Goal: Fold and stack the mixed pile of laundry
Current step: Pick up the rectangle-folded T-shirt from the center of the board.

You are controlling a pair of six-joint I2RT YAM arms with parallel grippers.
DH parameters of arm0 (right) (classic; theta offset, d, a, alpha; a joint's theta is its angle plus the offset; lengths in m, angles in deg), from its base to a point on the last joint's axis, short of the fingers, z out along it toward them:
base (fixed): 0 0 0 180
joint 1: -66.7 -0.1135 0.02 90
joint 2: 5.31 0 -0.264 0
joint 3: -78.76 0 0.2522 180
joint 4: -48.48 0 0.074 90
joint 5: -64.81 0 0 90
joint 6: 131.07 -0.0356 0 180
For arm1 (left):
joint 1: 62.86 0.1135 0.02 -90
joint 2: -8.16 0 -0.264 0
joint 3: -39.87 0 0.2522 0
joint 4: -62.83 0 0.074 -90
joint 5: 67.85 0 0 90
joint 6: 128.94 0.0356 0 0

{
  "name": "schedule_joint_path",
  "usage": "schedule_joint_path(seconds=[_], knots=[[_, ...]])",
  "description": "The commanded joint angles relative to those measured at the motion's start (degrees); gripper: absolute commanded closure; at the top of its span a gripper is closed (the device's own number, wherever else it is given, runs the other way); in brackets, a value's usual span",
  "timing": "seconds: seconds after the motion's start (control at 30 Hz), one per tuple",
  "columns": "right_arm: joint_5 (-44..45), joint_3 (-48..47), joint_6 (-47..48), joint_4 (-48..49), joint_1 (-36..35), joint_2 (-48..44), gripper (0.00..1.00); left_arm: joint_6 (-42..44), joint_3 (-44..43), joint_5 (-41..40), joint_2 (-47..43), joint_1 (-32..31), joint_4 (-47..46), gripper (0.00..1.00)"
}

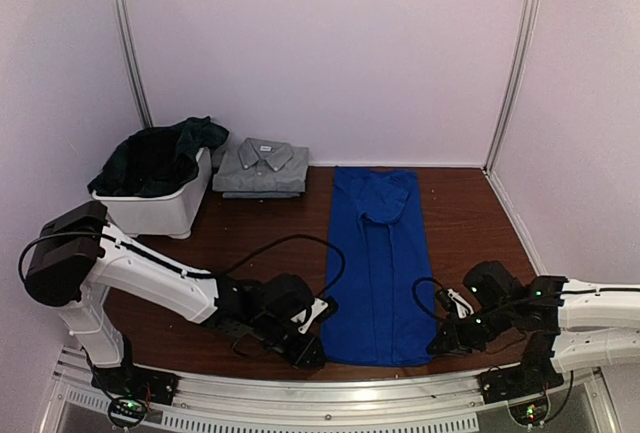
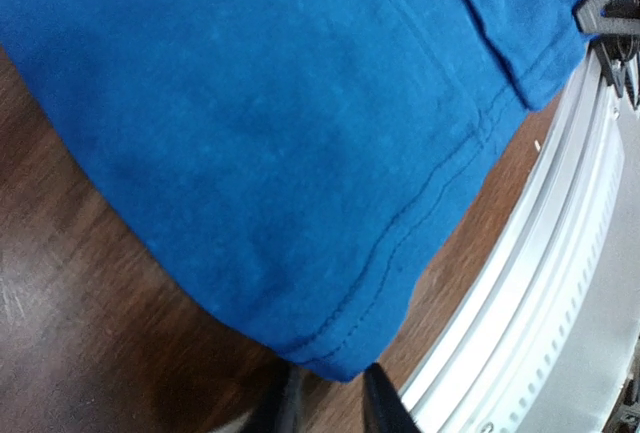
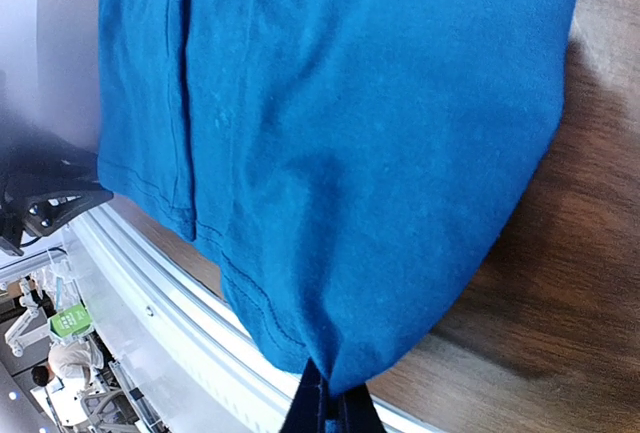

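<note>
**Progress of folding, overhead and wrist views.** The blue T-shirt lies at the centre of the surface as a long narrow strip running from 12 o'clock to 6 o'clock. Its sides are folded in and a sleeve is turned over near the far end. The crosswise folds that would make it a compact packet are not yet done.

The right claw is pressed together on the hem corner at about 5 o'clock, with blue cloth pinched between its tips. The left claw sits at the hem corner at about 7 o'clock. Its fingers flank the corner with a narrow gap, and a firm hold cannot be told.

A grey shirt, at 11 o'clock, is folded flat and tops the stack. Another folded, bluish garment lies under it. Dark garments fill the white basket at 10 o'clock and spill over its rim unfolded. Judged from this, the task is in its early part.

**Hidden or unclear.**
- The basket hides how many pieces it holds and what kind they are.
- No printed graphic shows on the T-shirt.
- In the overhead view the arms cover both near corners of the T-shirt.
- The wrist views cut off the far end of the T-shirt.
</note>
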Motion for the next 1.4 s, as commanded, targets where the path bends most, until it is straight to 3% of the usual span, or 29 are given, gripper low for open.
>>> schedule_joint_path(seconds=[0.0, 0.2, 0.37, 0.63, 0.9, 1.23, 1.37], knots=[[1.8, -1.6, -0.3, -0.9, -0.4, -0.4, 1.00, 3.7, -1.3, -4.3, -2.6, -1.8, 5.0, 0.70], [2.4, -2.1, 0.0, -2.6, -0.5, -1.3, 1.00, 3.2, 4.8, -4.4, -6.8, -2.2, -2.3, 0.67], [2.3, -1.8, -0.6, -1.4, -0.5, -1.3, 1.00, 1.5, 4.5, -5.3, -7.7, -2.2, -6.6, 0.67], [3.0, -2.6, -0.8, -0.7, -0.4, -1.0, 1.00, -2.6, -4.0, -14.0, -2.8, -2.3, 6.3, 0.70], [3.0, -3.4, 0.3, -0.7, -0.5, -0.9, 1.00, -3.8, -12.4, -22.4, 5.2, -6.4, 20.2, 0.75], [2.3, -2.3, 0.7, 0.2, -0.6, -1.2, 1.00, -6.1, -14.2, -21.4, 6.9, -8.9, 23.5, 0.68], [1.8, -1.8, 0.8, 1.0, -0.6, -0.9, 1.00, -6.4, -13.3, -21.3, 6.4, -8.8, 21.9, 0.76]])
